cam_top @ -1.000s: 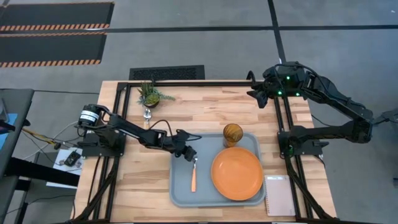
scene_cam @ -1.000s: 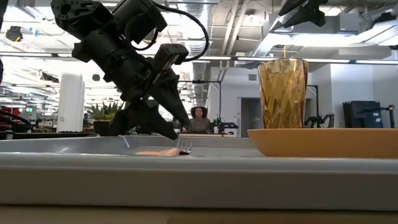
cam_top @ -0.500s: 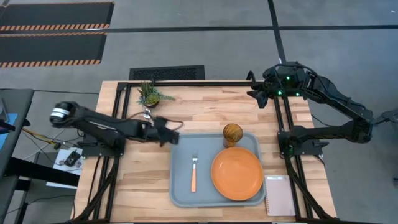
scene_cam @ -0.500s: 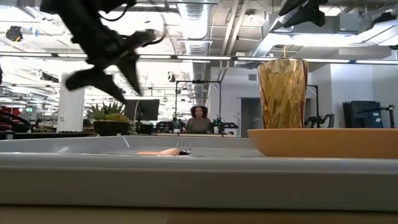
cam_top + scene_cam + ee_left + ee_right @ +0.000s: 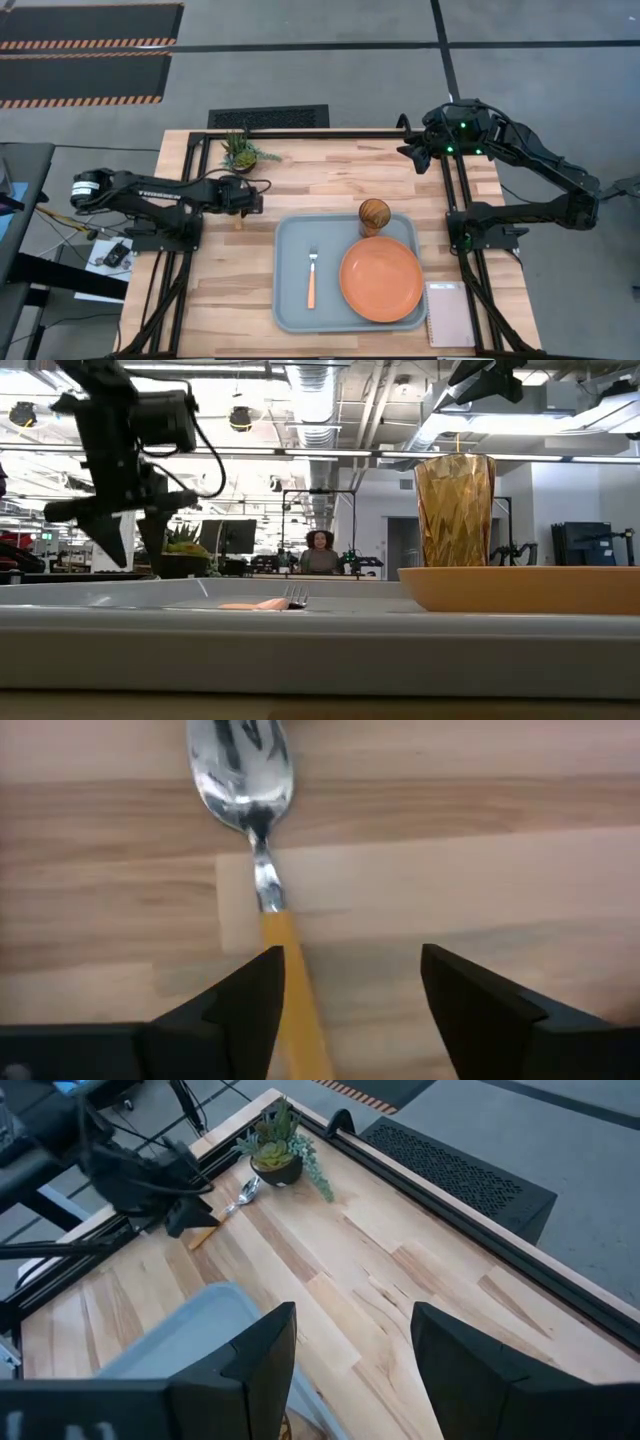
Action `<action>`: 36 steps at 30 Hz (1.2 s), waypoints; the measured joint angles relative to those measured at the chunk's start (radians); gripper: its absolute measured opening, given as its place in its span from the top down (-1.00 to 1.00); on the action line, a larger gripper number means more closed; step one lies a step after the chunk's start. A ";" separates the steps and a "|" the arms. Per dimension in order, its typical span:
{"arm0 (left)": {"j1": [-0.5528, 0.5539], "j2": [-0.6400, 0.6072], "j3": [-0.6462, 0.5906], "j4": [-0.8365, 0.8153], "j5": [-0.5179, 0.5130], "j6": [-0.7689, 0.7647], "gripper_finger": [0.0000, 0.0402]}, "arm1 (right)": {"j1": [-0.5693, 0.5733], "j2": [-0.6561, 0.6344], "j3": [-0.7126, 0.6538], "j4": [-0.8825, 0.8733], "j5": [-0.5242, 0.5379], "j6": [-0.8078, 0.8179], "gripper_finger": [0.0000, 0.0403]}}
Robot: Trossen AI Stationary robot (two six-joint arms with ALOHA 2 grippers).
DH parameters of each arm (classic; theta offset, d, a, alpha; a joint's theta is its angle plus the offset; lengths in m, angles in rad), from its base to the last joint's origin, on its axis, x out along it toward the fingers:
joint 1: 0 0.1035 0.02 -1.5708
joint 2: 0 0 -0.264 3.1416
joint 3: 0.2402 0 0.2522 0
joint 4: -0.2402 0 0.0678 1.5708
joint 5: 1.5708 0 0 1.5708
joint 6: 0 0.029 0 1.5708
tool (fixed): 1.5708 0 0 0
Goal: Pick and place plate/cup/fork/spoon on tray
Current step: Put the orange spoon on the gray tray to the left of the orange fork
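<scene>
Fingers of the left gripper [image 5: 246, 196] are spread and empty; from above, it has drawn back off the tray [image 5: 291, 235] to the bare table [image 5: 330, 170] beside the plant [image 5: 241, 151], hovering over the spoon [image 5: 238, 184]. The fork [image 5: 311, 277] it was over a second ago lies alone on the tray, left of the plate [image 5: 381, 279], with the cup [image 5: 374, 215] behind. The right gripper [image 5: 411, 151] waits unmoved at the far right corner.

At table height, the left gripper [image 5: 128, 523] now hangs far left, clear of the fork [image 5: 270, 603].

From the left wrist, the parted fingers [image 5: 244, 1002] straddle the spoon [image 5: 255, 840], its handle by one fingertip.

From the right wrist, that gripper's fingers [image 5: 262, 1355] stand apart, holding nothing.
</scene>
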 joint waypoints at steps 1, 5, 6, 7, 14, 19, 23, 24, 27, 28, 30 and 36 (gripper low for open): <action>0.018 0.000 -0.012 0.013 0.003 0.018 -0.13 | 0.000 0.000 0.000 0.000 0.000 0.000 -0.10; 0.082 0.000 -0.043 0.017 -0.009 0.067 -0.24 | 0.000 0.000 0.000 0.000 0.001 0.000 -0.10; 0.097 0.000 -0.049 0.033 -0.011 0.081 -0.25 | 0.000 0.000 0.000 0.000 0.001 0.000 -0.10; 0.114 0.000 -0.055 0.053 -0.001 0.098 -0.26 | 0.000 0.000 0.000 0.000 0.002 0.000 -0.10; 0.188 0.049 -0.099 0.144 0.057 0.163 -0.19 | 0.000 0.000 0.000 0.000 0.003 0.000 -0.10; 0.204 0.080 -0.117 0.174 0.065 0.172 -0.12 | 0.000 0.000 0.000 -0.001 0.003 0.000 -0.10; 0.206 0.087 -0.117 0.163 0.068 0.153 0.04 | 0.000 0.000 0.000 -0.001 0.003 0.001 -0.10; 0.206 0.087 -0.117 0.157 0.072 0.142 0.11 | 0.000 0.000 0.000 -0.001 0.003 0.000 -0.10; 0.207 0.087 -0.117 0.141 0.083 0.133 0.34 | 0.000 0.000 0.000 -0.001 0.003 0.000 -0.10; 0.207 0.087 -0.117 0.139 0.086 0.135 0.42 | 0.000 0.000 0.000 -0.001 0.003 0.000 -0.10; 0.207 0.088 -0.117 0.139 0.093 0.136 0.60 | 0.000 0.000 0.000 -0.001 0.003 0.000 -0.10; 0.207 0.088 -0.116 0.140 0.100 0.129 0.89 | 0.000 0.000 0.000 -0.001 0.003 0.000 -0.10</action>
